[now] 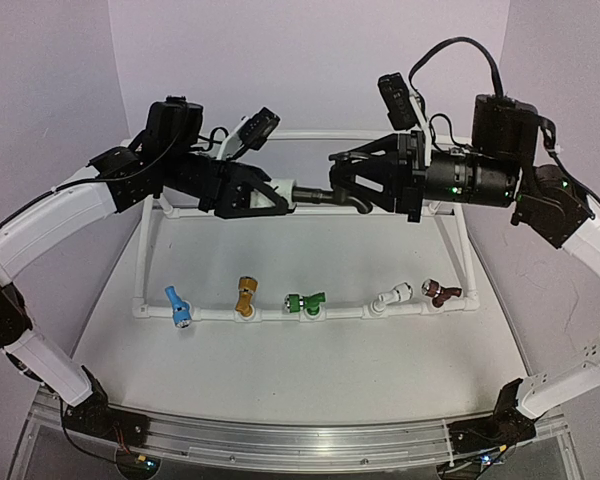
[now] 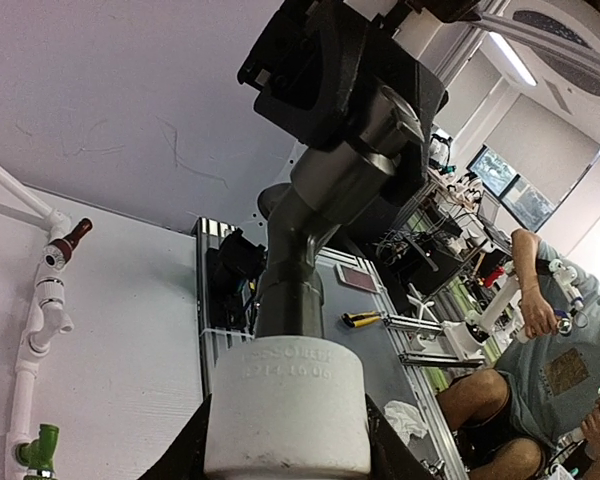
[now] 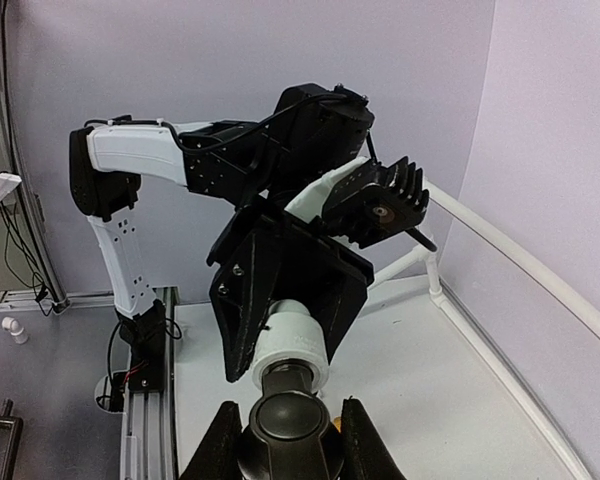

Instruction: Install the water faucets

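Observation:
The dark grey faucet (image 1: 325, 195) is held in mid-air between both grippers, above the white pipe frame (image 1: 210, 314). My left gripper (image 1: 278, 196) is shut on its white fitting (image 1: 288, 194), seen close in the left wrist view (image 2: 285, 405). My right gripper (image 1: 348, 192) is shut on the faucet's grey head (image 3: 290, 430). The faucet's bent grey body (image 2: 305, 250) runs from the fitting up into the right gripper. Blue (image 1: 177, 305), gold (image 1: 245, 296), green (image 1: 305, 302), white (image 1: 392, 296) and maroon (image 1: 440, 292) faucets sit in the frame's front pipe.
The pipe frame's back rail (image 1: 320, 136) and right side rail (image 1: 460, 240) rise behind and beside the grippers. An aluminium rail (image 1: 300, 440) runs along the near edge. Purple walls close in the back and sides. A seated person (image 2: 550, 370) is beyond the table.

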